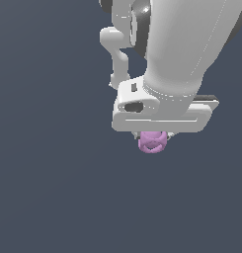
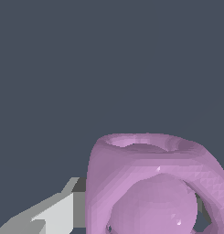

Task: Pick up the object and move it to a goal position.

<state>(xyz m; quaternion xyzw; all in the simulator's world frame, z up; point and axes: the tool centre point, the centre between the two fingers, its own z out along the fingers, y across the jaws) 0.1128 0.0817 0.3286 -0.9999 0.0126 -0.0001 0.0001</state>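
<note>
I've got the arm (image 1: 186,44) coming in from the top of the exterior view, white hand body across the middle of the frame. The gripper (image 1: 153,136) points down under it; fingers mostly hidden by the hand body from this angle.

The object (image 1: 152,142) sits right under the hand, poking out below its lower edge. Pink-purple, rounded, criss-cross ribs, much narrower than the hand. Its top is tucked up between the fingers.

The wrist view shows the object (image 2: 150,187) very close, filling the lower part of the frame: open lattice shell with a rounded lump inside. One finger (image 2: 63,212) is pressed against its side, light grey with a darker pad touching the shell. The other finger barely shows past the far side of the object.

My read: the pincer is held wide apart by the object, gripping it.

Background is flat dark grey-blue in both views. I see no edge, shadow or surface line, so can't tell whether the object is lifted or resting on anything.
</note>
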